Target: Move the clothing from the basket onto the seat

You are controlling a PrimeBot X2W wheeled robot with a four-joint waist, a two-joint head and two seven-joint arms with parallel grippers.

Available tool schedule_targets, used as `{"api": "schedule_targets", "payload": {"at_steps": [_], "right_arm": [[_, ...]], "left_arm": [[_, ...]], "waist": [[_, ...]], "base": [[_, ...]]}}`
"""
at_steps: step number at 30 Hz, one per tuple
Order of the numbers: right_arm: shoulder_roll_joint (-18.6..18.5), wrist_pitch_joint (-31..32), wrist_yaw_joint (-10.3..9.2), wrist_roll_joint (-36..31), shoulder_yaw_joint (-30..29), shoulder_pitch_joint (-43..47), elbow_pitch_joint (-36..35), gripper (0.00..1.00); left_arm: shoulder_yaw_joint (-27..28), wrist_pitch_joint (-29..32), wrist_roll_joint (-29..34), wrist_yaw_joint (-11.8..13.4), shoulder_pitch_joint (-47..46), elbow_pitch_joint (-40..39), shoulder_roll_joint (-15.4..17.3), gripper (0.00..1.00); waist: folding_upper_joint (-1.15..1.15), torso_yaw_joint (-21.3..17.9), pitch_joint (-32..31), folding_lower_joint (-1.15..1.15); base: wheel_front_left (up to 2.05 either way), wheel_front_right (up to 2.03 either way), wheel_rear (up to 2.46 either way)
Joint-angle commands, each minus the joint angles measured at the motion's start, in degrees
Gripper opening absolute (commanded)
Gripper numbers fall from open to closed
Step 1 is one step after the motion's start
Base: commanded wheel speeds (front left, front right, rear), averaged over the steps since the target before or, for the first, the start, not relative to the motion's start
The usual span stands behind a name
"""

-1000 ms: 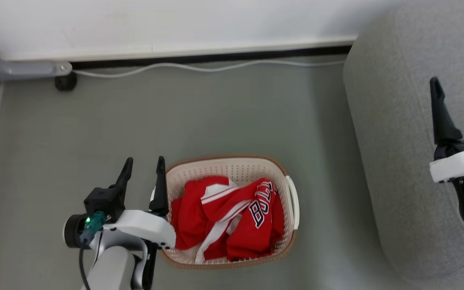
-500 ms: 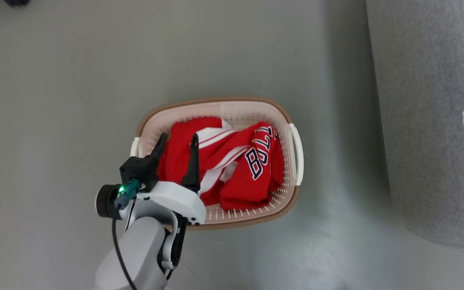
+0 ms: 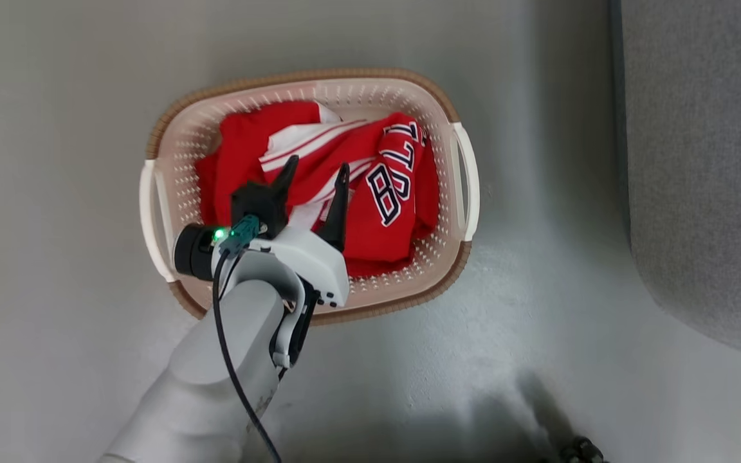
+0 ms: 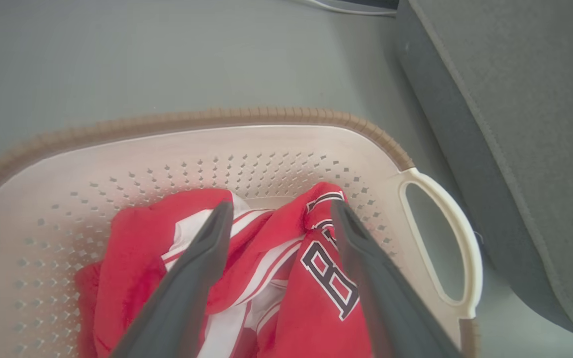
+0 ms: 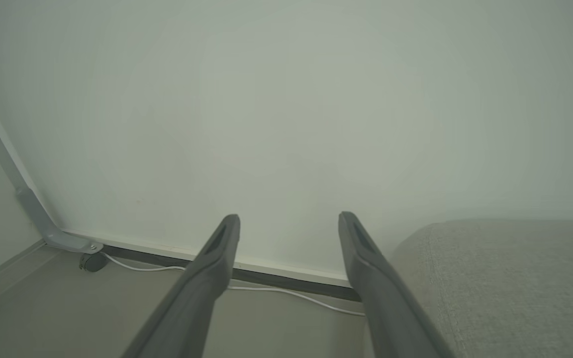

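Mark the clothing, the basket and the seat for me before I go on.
clothing [image 3: 396,231], head view, red fabric below the navy letters
basket [image 3: 293,76], head view, brown rim at the view's top
seat [image 3: 698,193], head view, bare grey upholstery

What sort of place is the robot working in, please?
Probably a living room, or a mock-up of one: a grey fabric sofa, a laundry basket of red clothing on the floor, and a cable along the wall.

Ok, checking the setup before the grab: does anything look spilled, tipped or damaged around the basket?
Nothing stands out. The clothing lies crumpled but wholly inside the basket, which sits upright and intact beside the seat. The left gripper hangs open over it.
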Motion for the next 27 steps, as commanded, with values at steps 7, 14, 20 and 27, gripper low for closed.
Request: {"api": "schedule_targets", "payload": {"at_steps": [7,14,20,27], "right_arm": [[0.16,-0.33,0.24,0.6,0.06,-1.92,-5.1,1.0],[1.6,-0.33,0.24,1.0,0.16,-3.68,-8.11,1.0],[2.66,-0.33,0.24,1.04,0.28,-4.74,-9.88,1.0],[2.8,-0.33,0.24,1.45,0.72,-3.75,-9.48,1.0]], "left_arm": [[-2.13,-0.35,-0.45,-1.46,-5.96,4.12,0.5,1.0],[-3.08,-0.35,0.45,-2.91,-10.65,8.19,0.5,1.0],[-2.84,-0.35,1.36,-3.52,-14.69,10.96,0.5,1.0],[-4.8,-0.35,1.11,-5.55,-18.12,16.09,0.5,1.0]], "waist": [[0.0,-3.15,7.9,0.0],[0.0,-5.29,12.14,0.0],[0.0,-6.94,14.86,0.0],[0.0,-7.64,15.62,0.0]], "base": [[0.0,0.0,0.0],[0.0,0.0,0.0],[0.0,0.0,0.0],[0.0,0.0,0.0]]}}
